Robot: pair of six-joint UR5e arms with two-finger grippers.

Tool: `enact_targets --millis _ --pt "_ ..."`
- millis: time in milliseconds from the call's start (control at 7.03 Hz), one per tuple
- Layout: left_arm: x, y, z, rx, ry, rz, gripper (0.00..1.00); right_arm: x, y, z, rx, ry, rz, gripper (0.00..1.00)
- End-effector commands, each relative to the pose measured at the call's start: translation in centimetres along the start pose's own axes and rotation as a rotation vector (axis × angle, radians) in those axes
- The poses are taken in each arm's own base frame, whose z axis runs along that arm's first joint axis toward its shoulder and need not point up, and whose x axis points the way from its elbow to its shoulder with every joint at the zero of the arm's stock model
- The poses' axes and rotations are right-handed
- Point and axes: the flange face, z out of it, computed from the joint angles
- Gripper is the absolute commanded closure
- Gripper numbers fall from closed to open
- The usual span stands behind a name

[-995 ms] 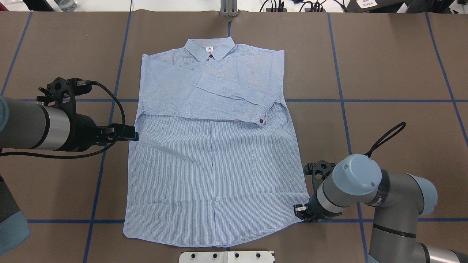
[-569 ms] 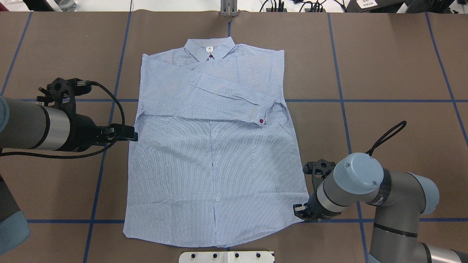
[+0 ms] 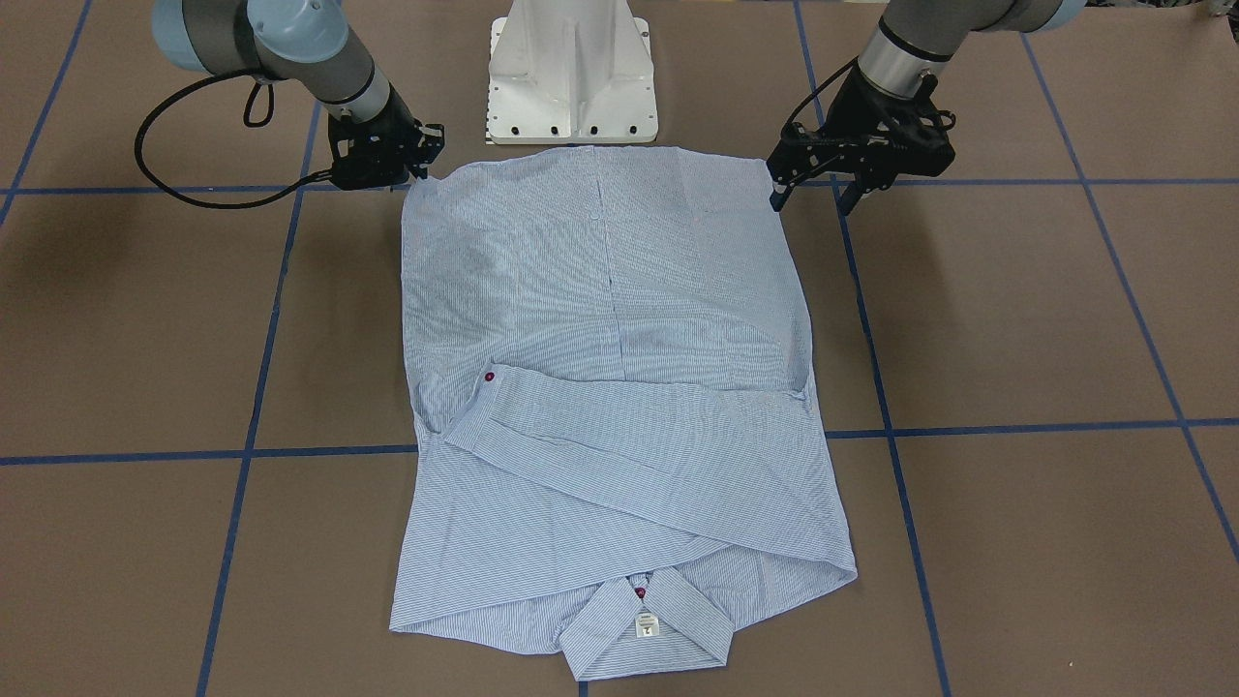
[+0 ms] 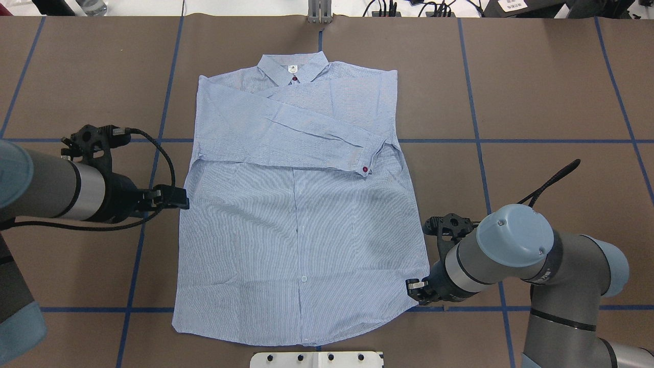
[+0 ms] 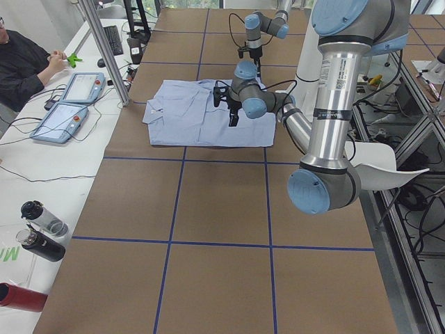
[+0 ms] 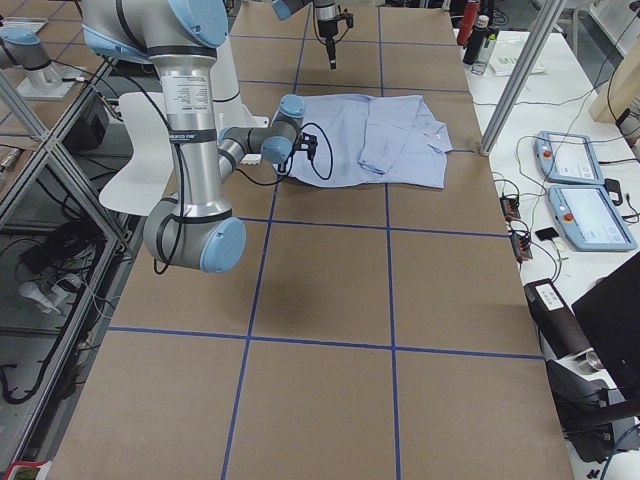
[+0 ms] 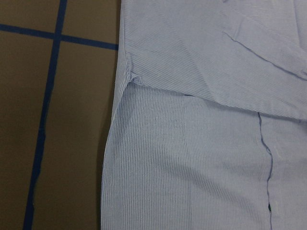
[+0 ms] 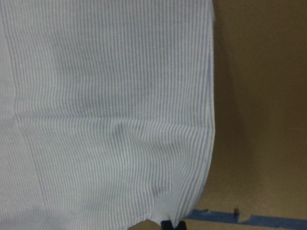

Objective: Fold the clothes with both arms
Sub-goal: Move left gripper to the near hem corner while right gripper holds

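Note:
The striped shirt [image 4: 301, 230] lies flat, front up, collar [image 4: 292, 66] at the far side. A sleeve is folded across the chest, its red-buttoned cuff [image 4: 365, 169] to the right. My left gripper [image 3: 815, 198] hangs open just off the shirt's left edge [image 7: 112, 143], nothing between its fingers. It shows about halfway down that edge in the overhead view [image 4: 179, 197]. My right gripper [image 4: 415, 290] sits low at the hem's right corner [image 8: 158, 218]. It is shut. In the front view it [image 3: 421, 155] touches that corner.
The white pedestal base [image 3: 571, 68] stands right behind the hem. Blue tape lines [image 4: 475, 140] cross the brown table. A metal post [image 4: 319, 13] rises at the far edge. A seated person [image 5: 28, 62], control tablets [image 5: 69, 104] and bottles [image 5: 42, 233] are beyond the far side.
My left gripper has slid a little toward the hem along the shirt's left edge. My right gripper has closed at the hem corner and risen a little. The shirt has not moved, except that its right hem corner has lifted a little.

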Motion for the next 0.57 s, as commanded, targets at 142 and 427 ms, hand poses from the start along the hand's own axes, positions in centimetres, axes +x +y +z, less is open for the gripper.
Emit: enact_targets --millis 142,427 --pt "1.0 11.8 6.2 -0.164 -0.078 -0.134 0.0 -0.5 -0.6 -3.2 0.039 -0.05 0.026 1.0" --pt "1.3 17.1 8.6 -0.24 -0.127 -0.215 0.03 -0.6 -1.3 -4.6 0.064 -0.07 0.03 1.0"
